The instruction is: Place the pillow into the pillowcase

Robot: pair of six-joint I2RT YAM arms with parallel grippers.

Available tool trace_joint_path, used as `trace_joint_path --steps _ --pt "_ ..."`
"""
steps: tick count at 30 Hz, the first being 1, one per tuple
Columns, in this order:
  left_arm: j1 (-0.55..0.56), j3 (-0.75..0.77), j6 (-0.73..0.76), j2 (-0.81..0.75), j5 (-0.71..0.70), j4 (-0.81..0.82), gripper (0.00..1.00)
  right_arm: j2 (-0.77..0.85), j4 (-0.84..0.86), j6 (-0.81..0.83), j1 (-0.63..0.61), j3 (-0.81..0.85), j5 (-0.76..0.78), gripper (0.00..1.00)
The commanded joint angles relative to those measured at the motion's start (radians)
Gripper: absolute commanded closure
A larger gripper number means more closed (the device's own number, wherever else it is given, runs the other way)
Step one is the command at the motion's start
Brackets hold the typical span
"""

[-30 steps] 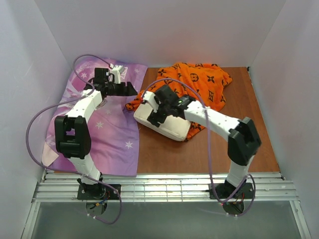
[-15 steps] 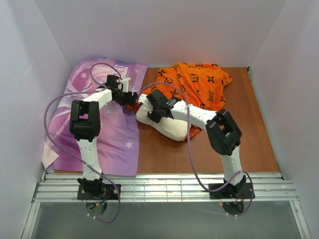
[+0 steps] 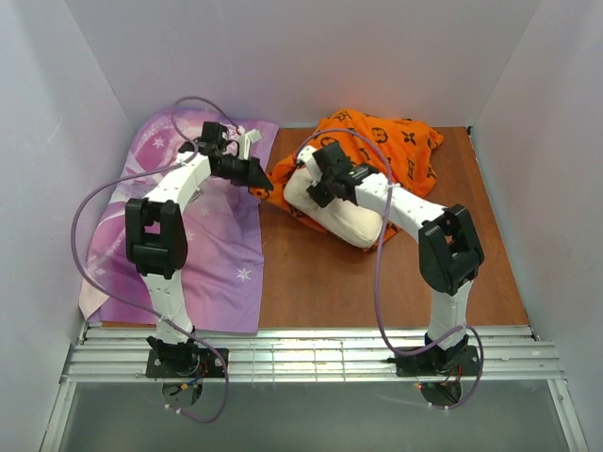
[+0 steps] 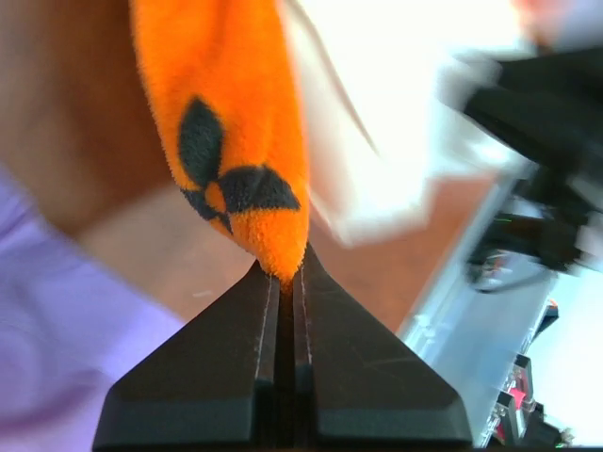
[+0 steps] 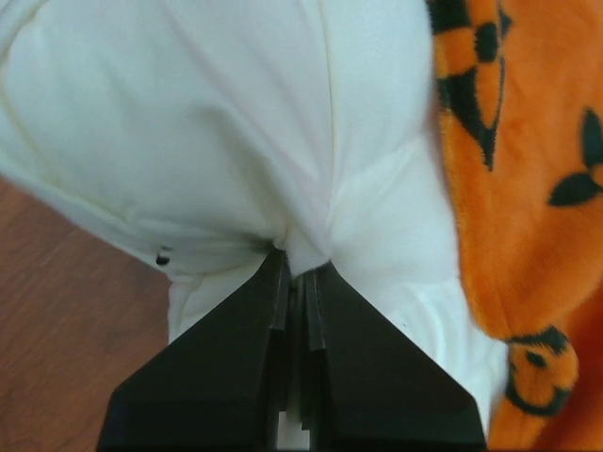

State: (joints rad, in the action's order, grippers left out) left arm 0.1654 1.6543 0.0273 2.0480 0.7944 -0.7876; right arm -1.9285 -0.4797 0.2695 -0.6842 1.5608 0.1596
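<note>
Gripping step: left hand (image 4: 285,275) pinches the pillowcase (image 3: 391,151) corner, and right hand (image 5: 300,268) clenches the pillow (image 3: 344,215), which overlaps the pillowcase's near edge. Next probably calls for holding the case's mouth open and pushing the pillow in.

The pillowcase (image 3: 391,151) was bright orange with black flower and circle motifs. The pillow (image 3: 344,215) against it was plain cream-white. Left of the pillowcase, a purple fabric (image 3: 217,254) bore white stars.
</note>
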Motion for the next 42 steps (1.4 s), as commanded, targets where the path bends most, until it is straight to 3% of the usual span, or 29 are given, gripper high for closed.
trace_joint_path --steps 1,5,8,10,12,18,19,20,21,22,26,27,28,30,33,36,40,42 --pt "-0.029 0.087 -0.017 -0.276 0.307 -0.242 1.0 0.085 0.078 -0.016 0.121 0.076 0.21 0.99" --pt "-0.056 0.032 0.159 -0.364 0.436 -0.47 1.0 0.068 0.272 0.005 0.135 -0.04 0.314 0.99" --pt "-0.127 -0.027 0.258 -0.383 0.497 -0.558 1.0 -0.003 0.282 -0.048 0.158 -0.05 0.342 0.99" --pt "-0.164 -0.077 0.314 -0.39 0.503 -0.582 1.0 -0.029 0.322 -0.084 0.158 -0.097 0.366 0.99" --pt "-0.164 -0.105 0.374 -0.396 0.422 -0.605 1.0 -0.041 0.334 -0.111 0.143 -0.122 0.333 0.99" --pt "-0.164 -0.347 0.217 -0.452 0.142 -0.186 1.0 -0.015 0.306 -0.076 0.009 -0.208 0.036 0.99" --pt "-0.164 -0.359 0.209 -0.459 0.115 -0.146 0.96 -0.003 0.267 -0.073 0.003 -0.2 -0.019 0.99" --pt "-0.164 -0.381 0.192 -0.465 0.085 -0.109 0.87 0.011 0.23 -0.094 0.003 -0.19 -0.053 0.88" --pt "-0.164 -0.381 0.197 -0.472 0.066 -0.063 0.64 0.043 0.19 -0.101 0.006 -0.167 -0.149 0.82" --pt "-0.164 -0.373 0.218 -0.483 0.057 -0.053 0.57 0.065 0.09 -0.095 0.008 -0.121 -0.213 0.78" --pt "-0.164 -0.338 0.298 -0.575 0.016 0.025 0.3 0.241 -0.051 -0.113 0.07 -0.084 -0.478 0.35" --pt "-0.161 -0.346 0.306 -0.597 0.009 0.092 0.16 0.316 -0.069 -0.118 0.095 -0.09 -0.579 0.3" --pt "-0.141 -0.356 0.301 -0.621 -0.03 0.131 0.03 0.35 -0.085 -0.127 0.145 -0.099 -0.606 0.29" --pt "-0.054 -0.392 0.309 -0.663 -0.119 0.21 0.02 0.449 -0.106 -0.183 0.21 -0.18 -0.621 0.31" --pt "0.274 -0.518 0.313 -0.698 -0.334 0.409 0.02 0.561 -0.105 -0.26 0.359 -0.396 -0.608 0.34" --pt "0.484 -0.553 0.359 -0.622 -0.507 0.561 0.02 0.6 -0.103 -0.326 0.523 -0.583 -0.652 0.29" --pt "0.675 -0.57 0.543 -0.487 -0.644 0.781 0.02 0.565 -0.039 -0.384 0.728 -0.726 -0.747 0.32" --pt "0.744 -0.548 0.603 -0.398 -0.707 0.905 0.02 0.536 0.007 -0.388 0.739 -0.746 -0.775 0.34"
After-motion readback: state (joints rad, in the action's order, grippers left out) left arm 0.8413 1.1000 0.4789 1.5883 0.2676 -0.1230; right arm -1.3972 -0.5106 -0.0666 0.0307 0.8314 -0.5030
